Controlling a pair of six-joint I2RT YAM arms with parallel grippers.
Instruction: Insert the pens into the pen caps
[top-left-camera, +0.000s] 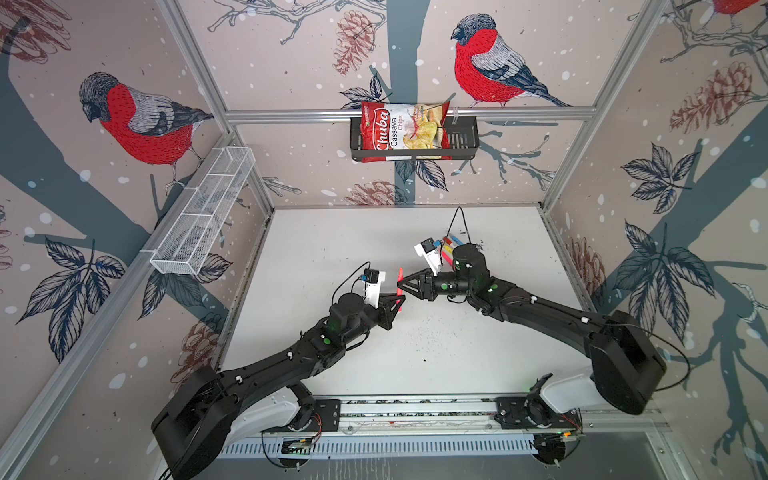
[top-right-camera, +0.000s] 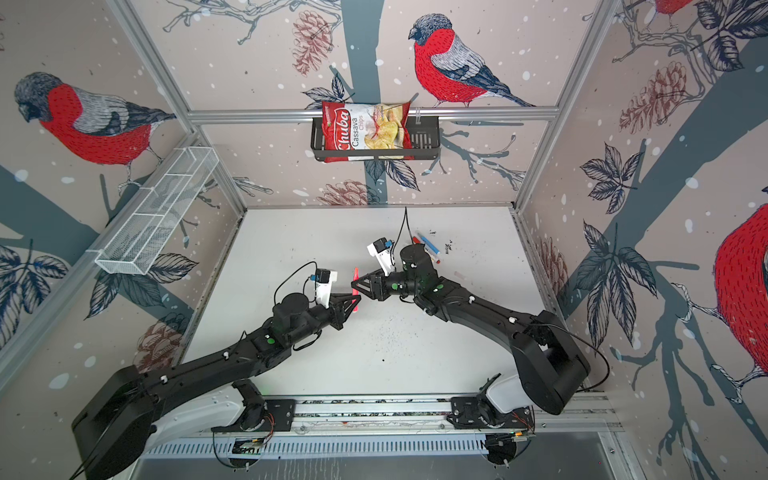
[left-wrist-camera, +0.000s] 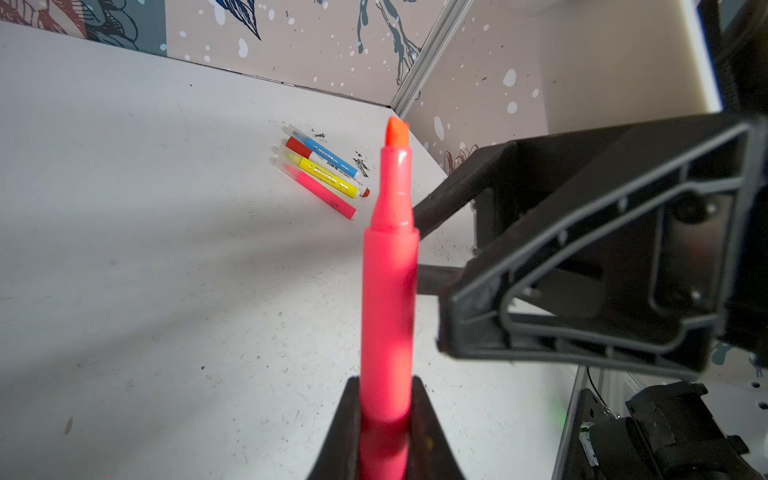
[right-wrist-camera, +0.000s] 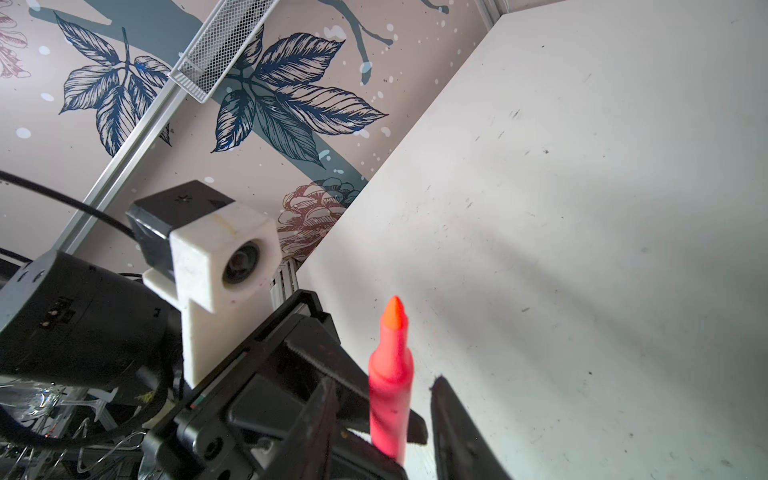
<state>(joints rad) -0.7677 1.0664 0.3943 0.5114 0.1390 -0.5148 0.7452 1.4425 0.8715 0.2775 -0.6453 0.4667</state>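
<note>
Firmly clamping a pink pen, the left end effector faces the parted right end effector, other pens beyond

A: What sort of place is this?
B: Robot lab test cell. Left arm and right arm are bolted to a slotted aluminium rail along the bottom edge. There's a wrist camera in a white mount.
A: Bird wallpaper though. Not a home?
B: No. Those are printed bird panels clipped into an aluminium extrusion frame, boxing in a scuffed white tabletop. A wire mesh bin at left and a black basket holding a chips bag at upper centre hang off the frame.
</note>
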